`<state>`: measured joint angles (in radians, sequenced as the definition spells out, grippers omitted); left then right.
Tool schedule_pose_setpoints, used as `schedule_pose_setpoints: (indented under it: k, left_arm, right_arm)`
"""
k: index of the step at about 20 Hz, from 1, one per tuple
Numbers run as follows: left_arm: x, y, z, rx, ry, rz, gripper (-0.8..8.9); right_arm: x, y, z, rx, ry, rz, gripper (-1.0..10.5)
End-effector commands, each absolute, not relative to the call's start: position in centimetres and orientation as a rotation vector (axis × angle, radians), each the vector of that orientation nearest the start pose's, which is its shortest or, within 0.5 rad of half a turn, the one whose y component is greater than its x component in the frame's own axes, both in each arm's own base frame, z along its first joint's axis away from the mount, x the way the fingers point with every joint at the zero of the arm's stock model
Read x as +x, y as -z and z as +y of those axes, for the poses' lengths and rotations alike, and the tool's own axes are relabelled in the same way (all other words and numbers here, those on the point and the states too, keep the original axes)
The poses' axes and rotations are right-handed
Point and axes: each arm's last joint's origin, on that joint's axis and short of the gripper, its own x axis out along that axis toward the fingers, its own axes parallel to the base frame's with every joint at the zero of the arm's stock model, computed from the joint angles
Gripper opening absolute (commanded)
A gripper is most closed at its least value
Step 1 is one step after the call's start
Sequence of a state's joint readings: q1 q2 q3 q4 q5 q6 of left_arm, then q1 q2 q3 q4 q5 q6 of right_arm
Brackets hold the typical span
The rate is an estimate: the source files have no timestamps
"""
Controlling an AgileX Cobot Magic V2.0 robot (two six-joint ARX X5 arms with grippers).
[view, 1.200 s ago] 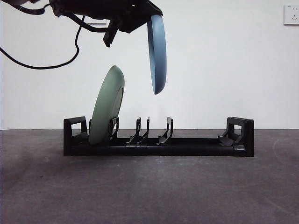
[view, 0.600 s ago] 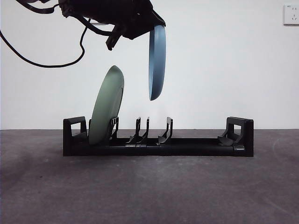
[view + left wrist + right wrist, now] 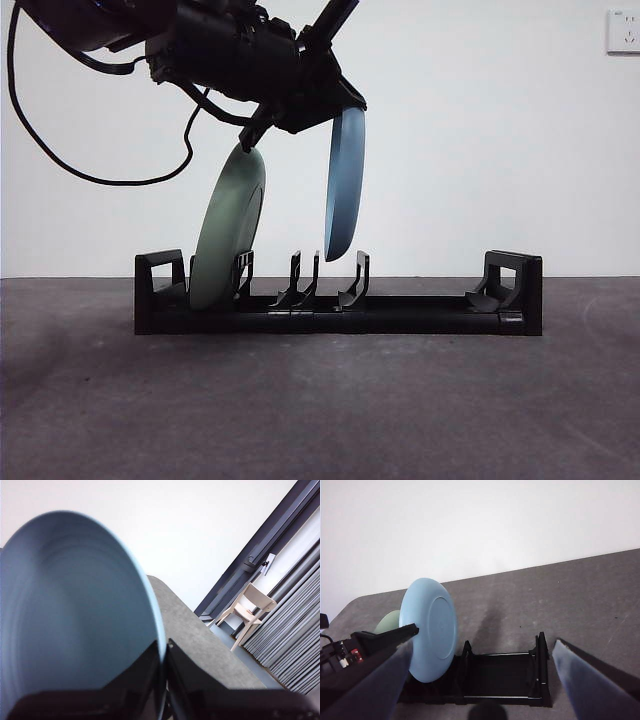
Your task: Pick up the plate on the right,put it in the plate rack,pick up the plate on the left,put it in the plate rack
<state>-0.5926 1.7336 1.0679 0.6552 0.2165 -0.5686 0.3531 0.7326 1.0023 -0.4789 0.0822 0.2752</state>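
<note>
1. Left gripper: entering from the upper left of the front frame, it is gripping the blue plate by its top rim, jaws pinched on the edge as the left wrist view confirms. Over the last second you are seeing it descending and drifting slightly rightward.
2. Green plate: sitting left of centre, leaning in the leftmost slot of the plate rack; it is not moving between pictures.
3. Blue plate: hanging near-vertical at frame centre, its lower edge now reaching down to the tops of the middle dividers, where earlier it was hanging well above them. Judgement: insertion is beginning; you are needing to keep the edge aligned with a slot.
4. Right gripper: hovering apart, jaws spread wide and carrying nothing, overlooking the rack.
</note>
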Motion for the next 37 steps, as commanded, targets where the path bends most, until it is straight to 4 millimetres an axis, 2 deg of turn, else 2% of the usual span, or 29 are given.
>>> schedule_pose_setpoints:
  k: [1,21,23,26,28,33,37]
  left_arm:
    - [32.0,-25.4,-22.5,-0.516,0.787,0.242,-0.09]
    - [31.6,-23.1,-23.4,-0.371,0.692,0.355,0.03]
    - [31.6,-23.1,-23.4,-0.372,0.701,0.356,0.49]
    - [31.6,-23.1,-23.5,-0.372,0.703,0.356,2.09]
    - [31.6,-23.1,-23.5,-0.372,0.703,0.356,2.58]
    - [31.5,-23.5,-23.6,-0.382,0.758,0.335,2.56]
    - [31.0,-25.1,-23.8,-0.398,0.937,0.281,2.48]
  right_arm:
    - [13.1,-38.3,4.6,0.219,-0.239,0.237,4.7]
    - [14.1,-37.9,5.0,0.206,-0.237,0.264,4.7]
    - [14.1,-37.9,5.0,0.206,-0.237,0.265,4.7]
    - [14.1,-37.9,5.0,0.206,-0.236,0.265,4.7]
    - [14.1,-37.9,5.0,0.206,-0.236,0.265,4.7]
    - [14.1,-37.9,5.0,0.206,-0.236,0.265,4.7]
    - [14.2,-37.9,5.0,0.205,-0.236,0.267,4.7]
